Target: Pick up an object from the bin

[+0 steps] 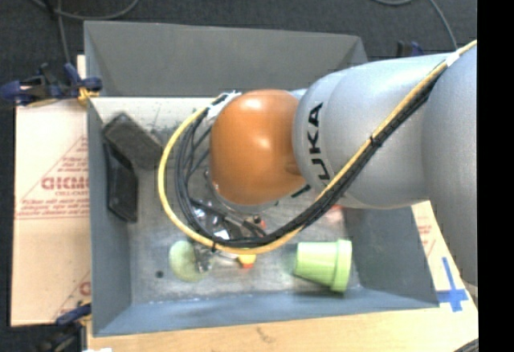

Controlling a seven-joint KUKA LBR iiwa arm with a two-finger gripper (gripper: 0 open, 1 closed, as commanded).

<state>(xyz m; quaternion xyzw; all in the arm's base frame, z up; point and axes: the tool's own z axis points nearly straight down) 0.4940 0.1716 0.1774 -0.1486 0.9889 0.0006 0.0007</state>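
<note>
The gripper (pixel 204 252) hangs low in the grey bin (pixel 241 53), near its front wall, beneath the arm's orange cover (pixel 250 145). How wide the claw stands cannot be told (wrist and cable loops hide most of it), nor whether it has hold of anything. A pale green ball (pixel 181 260) lies just beside it on the left. A small orange-red piece (pixel 247 262) sits just to the right, a green cup (pixel 324 264) lies on its side further right, and a black block (pixel 122 186) rests along the left wall.
</note>
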